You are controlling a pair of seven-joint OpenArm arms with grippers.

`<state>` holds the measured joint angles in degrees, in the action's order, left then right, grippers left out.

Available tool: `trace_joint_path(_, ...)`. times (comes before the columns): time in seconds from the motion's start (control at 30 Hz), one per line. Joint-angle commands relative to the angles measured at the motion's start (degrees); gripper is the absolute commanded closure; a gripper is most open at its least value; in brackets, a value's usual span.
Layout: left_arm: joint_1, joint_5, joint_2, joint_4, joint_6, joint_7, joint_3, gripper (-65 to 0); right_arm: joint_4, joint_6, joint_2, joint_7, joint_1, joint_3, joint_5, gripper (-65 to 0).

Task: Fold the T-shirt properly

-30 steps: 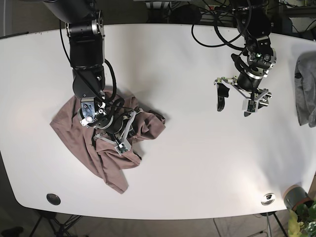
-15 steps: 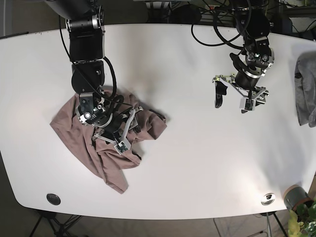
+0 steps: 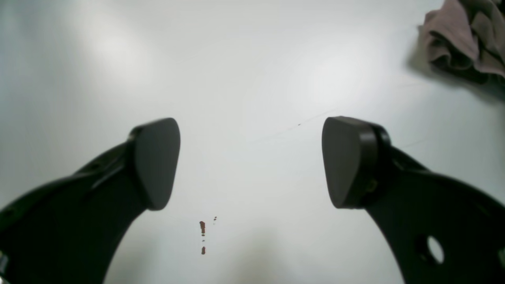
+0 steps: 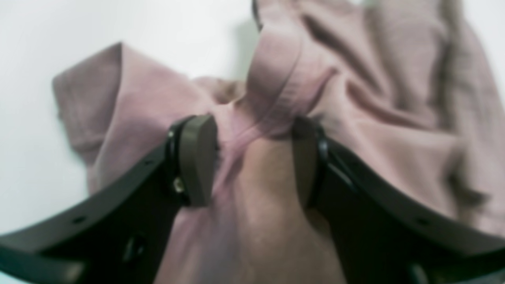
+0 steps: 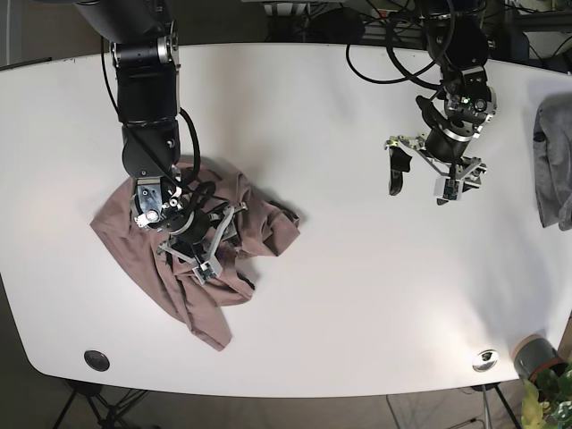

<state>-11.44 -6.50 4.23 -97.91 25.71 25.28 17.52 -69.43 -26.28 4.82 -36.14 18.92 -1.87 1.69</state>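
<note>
The mauve T-shirt (image 5: 192, 286) lies crumpled on the left part of the white table (image 5: 357, 295). My right gripper (image 5: 207, 253) is down in the middle of the heap. In the right wrist view its fingers (image 4: 197, 157) stand part open around a raised fold of the T-shirt (image 4: 375, 118), so the gripper (image 4: 252, 157) is not shut on cloth. My left gripper (image 5: 420, 189) hovers open and empty over bare table at the right. In the left wrist view the left gripper (image 3: 252, 161) has its jaws wide apart, and an edge of the T-shirt (image 3: 461, 35) shows at the top right corner.
A grey garment (image 5: 554, 161) lies at the table's right edge. A round grey pot with a plant (image 5: 534, 357) stands at the front right corner. Two round caps (image 5: 96, 360) (image 5: 485, 359) sit near the front edge. Small red marks (image 3: 202, 228) are under the left gripper.
My right gripper has shifted left and opened partway. My left gripper has barely moved, still open.
</note>
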Motion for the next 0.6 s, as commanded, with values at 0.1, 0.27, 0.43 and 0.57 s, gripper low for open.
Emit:
trace_joint_path(0.1, 0.41, -0.75, 0.39, -0.86, 0.00, -1.50, 0.11, -51.7, -2.00, 0.22, 0.41, 0.93, 1.26, 0.15, 0.37, -30.6)
trace_joint_path(0.27, 0.23, -0.75, 0.39, -0.69, 0.00, -1.50, 0.11, -51.7, -6.92, 0.22, -1.43, -1.27, -0.94, 0.15, 0.20, -30.6)
trace_joint_path(0.43, 0.58, -0.75, 0.39, 0.72, 0.00, -1.50, 0.11, -51.7, -4.99, 0.22, -2.40, -0.83, -0.94, 0.07, -0.16, -30.6)
trace_joint_path(0.57, 0.58, -0.75, 0.39, 0.55, 0.00, -1.50, 0.11, -51.7, -1.56, 0.22, -2.40, 1.72, -0.59, 0.15, -0.16, -30.4)
